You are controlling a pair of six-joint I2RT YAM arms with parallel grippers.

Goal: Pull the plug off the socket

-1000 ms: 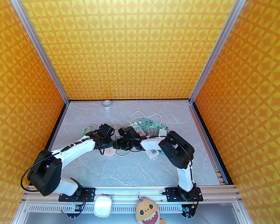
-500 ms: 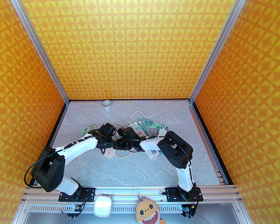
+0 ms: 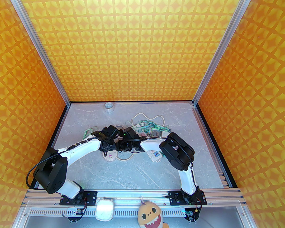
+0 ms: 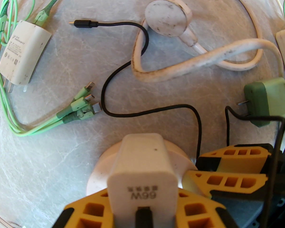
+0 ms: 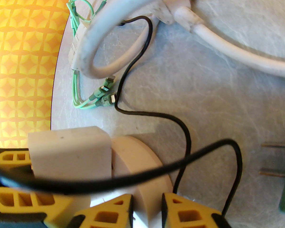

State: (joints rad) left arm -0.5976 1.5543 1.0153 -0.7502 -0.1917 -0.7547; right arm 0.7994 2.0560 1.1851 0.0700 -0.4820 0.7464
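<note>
Left fingers (image 4: 85, 210) clamp plug (image 4: 142, 174) | right fingers (image 5: 185, 215) straddle socket (image 5: 133, 151), grip unclear | grey marble table (image 3: 133, 172), orange walls (image 3: 142, 56)

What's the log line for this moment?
left gripper: shut on plug | right gripper: clamped on socket rim | plug: seated in socket, not yet pulled

A round socket (image 3: 110, 156), a white power strip (image 3: 154, 155), tangled green cables (image 3: 154, 127) and a tape roll (image 3: 108, 106) are spread over the grey marbled table (image 3: 133, 170).
</note>
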